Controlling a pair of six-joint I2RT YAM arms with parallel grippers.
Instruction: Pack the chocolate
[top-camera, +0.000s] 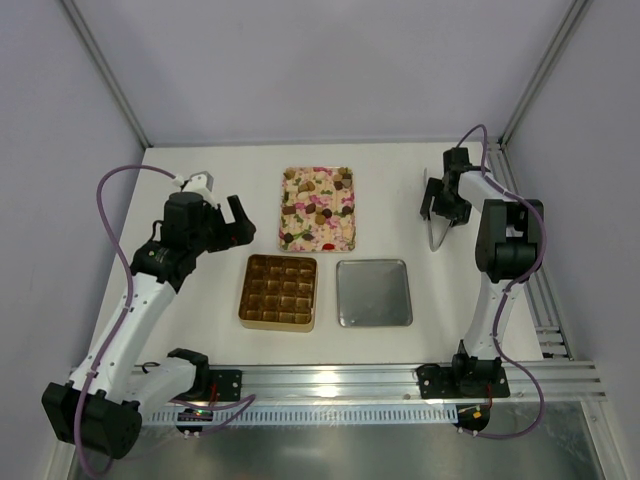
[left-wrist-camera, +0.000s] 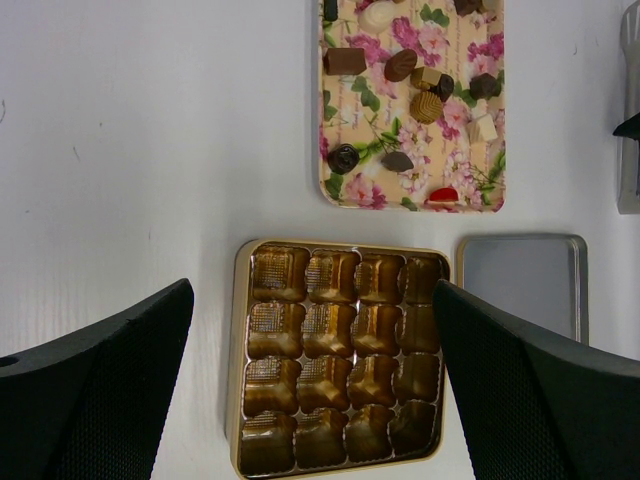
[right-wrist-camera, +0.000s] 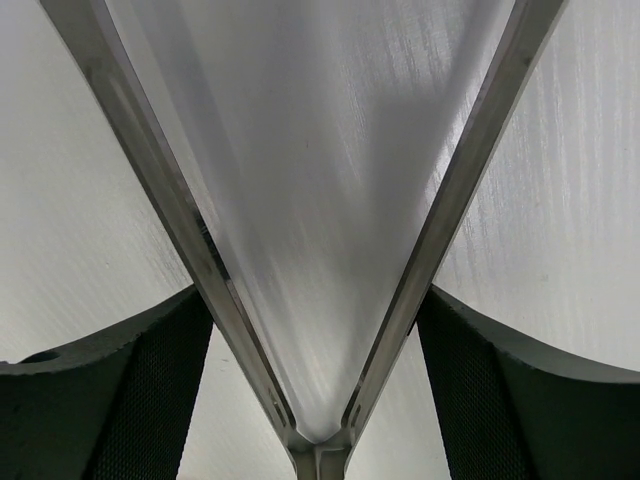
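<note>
The chocolate (top-camera: 318, 208) lies as several small brown, dark and cream pieces on a pink flowered tray (left-wrist-camera: 372, 190). One dark piece of chocolate (left-wrist-camera: 344, 60) sits near the tray's left edge. The gold box (top-camera: 279, 291) holds only bare brown cells (left-wrist-camera: 340, 355). My left gripper (top-camera: 232, 222) hangs open above the table left of the tray. In its wrist view the left gripper (left-wrist-camera: 312, 290) frames the box. My right gripper (top-camera: 438, 208) is at the far right, open, and straddles a pair of metal tongs (top-camera: 436, 236). Both fingers stand close against the tongs' arms (right-wrist-camera: 190, 230).
A silver lid (top-camera: 374, 293) lies flat right of the gold box, also seen as the lid (left-wrist-camera: 525, 280) in the left wrist view. The enclosure's walls stand close behind and beside the right arm. A metal rail (top-camera: 400, 378) runs along the near edge.
</note>
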